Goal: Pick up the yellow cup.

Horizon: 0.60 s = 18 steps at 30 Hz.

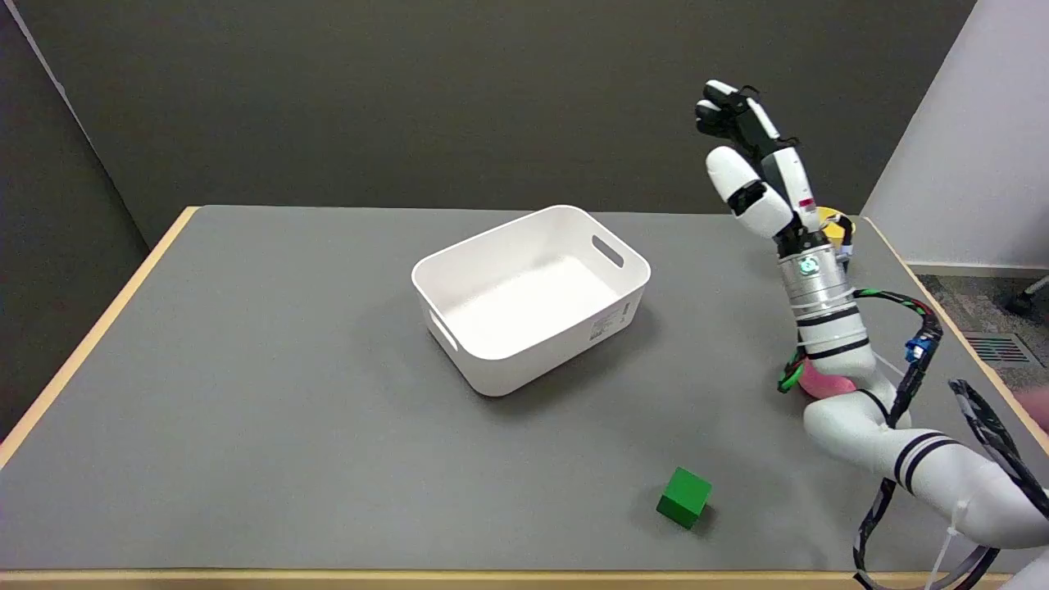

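The right hand — black and white, many-fingered, at the end of the white right arm — was raised in the air above the far right part of the grey table, its fingers reaching up and away from the camera. It held nothing; the fingers looked loosely extended rather than clenched, though from behind their exact spread was hard to read. The yellow cup stood on the table near the far right corner, and only a sliver of its rim and side showed, the rest hidden behind the wrist and forearm. That was the relation the next move would turn on: the cup lay below the hand and slightly to its right in the picture, close beside the wrist rather than under the fingers, so the hand would probably need to draw back, come down and turn its palm toward the cup before closing. Whether the cup stood upright could not be told for certain. Well apart sat a white rectangular plastic bin at mid-table, a small green cube near the front edge, and a pink object partly hidden behind the forearm.
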Available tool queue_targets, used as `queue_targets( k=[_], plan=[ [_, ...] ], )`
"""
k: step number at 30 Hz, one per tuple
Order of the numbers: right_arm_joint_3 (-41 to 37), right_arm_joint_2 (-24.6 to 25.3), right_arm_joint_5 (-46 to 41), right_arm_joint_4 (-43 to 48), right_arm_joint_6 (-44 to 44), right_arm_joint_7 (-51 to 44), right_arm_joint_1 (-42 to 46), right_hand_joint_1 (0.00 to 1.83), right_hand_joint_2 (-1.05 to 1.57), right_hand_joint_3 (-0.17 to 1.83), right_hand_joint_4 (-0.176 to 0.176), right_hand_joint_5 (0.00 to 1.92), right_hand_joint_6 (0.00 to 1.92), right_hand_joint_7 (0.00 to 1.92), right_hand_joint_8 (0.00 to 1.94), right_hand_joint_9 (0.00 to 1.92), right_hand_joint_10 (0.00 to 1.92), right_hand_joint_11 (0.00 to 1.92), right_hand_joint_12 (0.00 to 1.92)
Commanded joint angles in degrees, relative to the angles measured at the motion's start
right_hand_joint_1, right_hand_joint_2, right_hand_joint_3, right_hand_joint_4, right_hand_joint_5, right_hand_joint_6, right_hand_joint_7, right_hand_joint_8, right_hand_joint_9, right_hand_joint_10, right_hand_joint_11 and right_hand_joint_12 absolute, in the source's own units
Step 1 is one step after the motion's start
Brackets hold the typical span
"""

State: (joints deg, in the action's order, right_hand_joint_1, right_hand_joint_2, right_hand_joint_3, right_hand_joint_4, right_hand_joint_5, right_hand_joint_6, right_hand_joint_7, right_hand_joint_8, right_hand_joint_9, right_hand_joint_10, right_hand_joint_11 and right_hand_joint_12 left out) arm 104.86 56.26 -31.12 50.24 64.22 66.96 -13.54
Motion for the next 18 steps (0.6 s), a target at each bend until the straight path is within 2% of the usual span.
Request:
queue_targets(
  k=[1,6,11,13,18],
  plan=[
    [-4.7,-2.3,0.0,-3.1,6.0,0.0,2.7,0.23,0.70,0.99,0.075,0.21,0.45,0.36,0.41,0.29,0.75,0.04,1.10],
    [-7.5,-3.5,0.4,-1.6,6.2,-2.7,4.4,0.23,0.69,0.99,0.075,0.21,0.45,0.36,0.41,0.29,0.75,0.04,1.10],
    [-12.0,-8.0,1.2,1.4,2.8,-13.7,6.6,0.26,0.69,0.98,0.071,0.21,0.45,0.36,0.42,0.29,0.75,0.04,1.10],
    [-14.1,-10.3,0.9,1.9,-2.4,-17.0,7.2,0.28,0.68,0.98,0.064,0.21,0.45,0.36,0.42,0.28,0.76,0.02,1.10],
    [-17.3,-12.5,1.4,-1.8,-17.0,-17.7,6.3,0.28,0.68,0.98,0.052,0.21,0.45,0.33,0.39,0.24,0.73,0.00,1.08]
  ],
)
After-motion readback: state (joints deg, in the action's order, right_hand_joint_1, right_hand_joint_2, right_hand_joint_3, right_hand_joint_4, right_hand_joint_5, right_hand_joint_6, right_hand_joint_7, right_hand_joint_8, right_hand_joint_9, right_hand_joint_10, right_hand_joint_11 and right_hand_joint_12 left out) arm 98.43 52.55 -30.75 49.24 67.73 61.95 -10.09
